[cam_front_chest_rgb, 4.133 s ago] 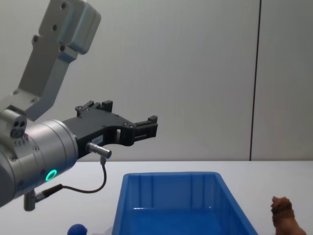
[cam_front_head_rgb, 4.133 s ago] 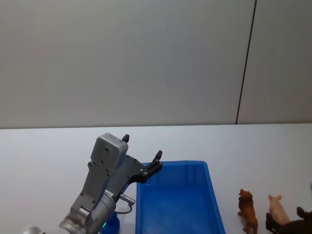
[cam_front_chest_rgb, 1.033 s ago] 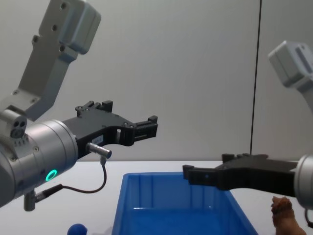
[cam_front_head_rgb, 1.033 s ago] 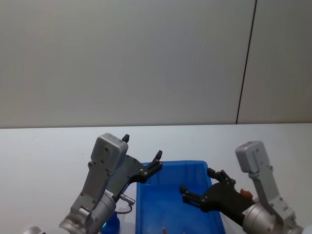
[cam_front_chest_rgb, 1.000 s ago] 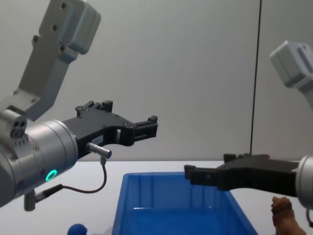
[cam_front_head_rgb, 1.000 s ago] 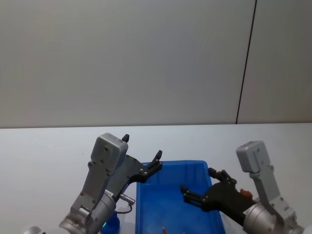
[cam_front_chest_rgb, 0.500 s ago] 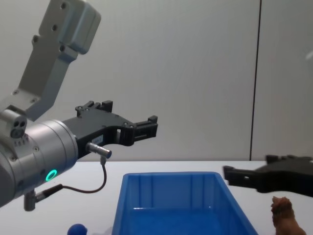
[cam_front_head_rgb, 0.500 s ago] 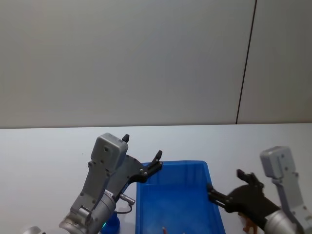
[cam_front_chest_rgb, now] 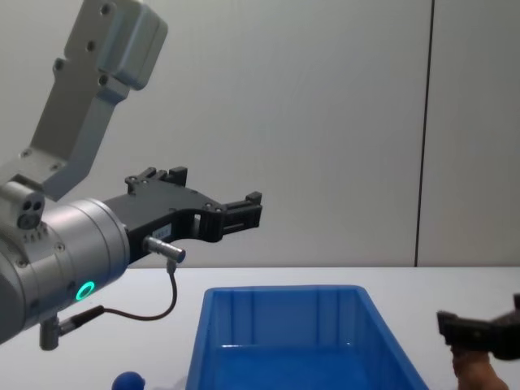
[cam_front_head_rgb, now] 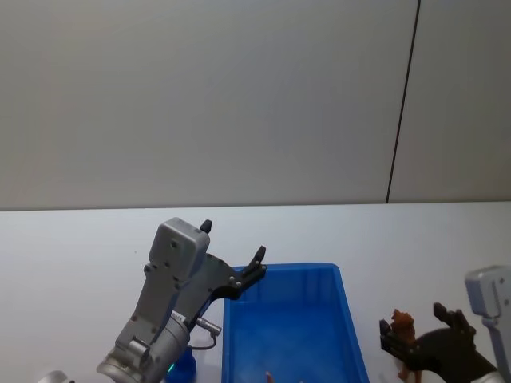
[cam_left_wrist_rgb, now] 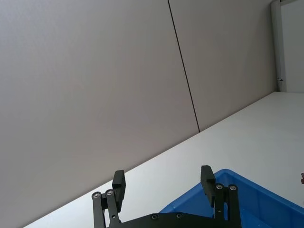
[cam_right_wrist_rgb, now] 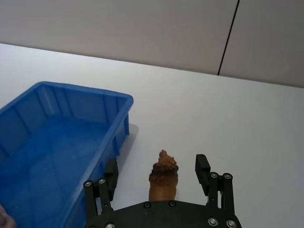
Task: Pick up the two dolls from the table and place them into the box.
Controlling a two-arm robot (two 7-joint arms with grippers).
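In the head view, the left gripper [cam_front_head_rgb: 233, 240] is raised over the far left corner of the box [cam_front_head_rgb: 281, 268]. Its arm slants up from beside the box, and its jaws are spread and empty. The blue toy [cam_front_head_rgb: 182, 367] sits on the table [cam_front_head_rgb: 80, 255] just left of the box, mostly hidden by that arm. The right gripper [cam_front_head_rgb: 412, 329] is low on the box's right, arm cut off, with its jaws spread around the brown lion [cam_front_head_rgb: 402, 321]. A pinkish speck [cam_front_head_rgb: 269, 374] at the box's near end is too cut off to identify.

In the left wrist view, the fingers are wide apart, with the box's corner beyond them.

In the right wrist view, the fingers flank the lion with gaps on both sides, just beside the box.

In the chest view, the right gripper is right of the box and covers the lion's head.
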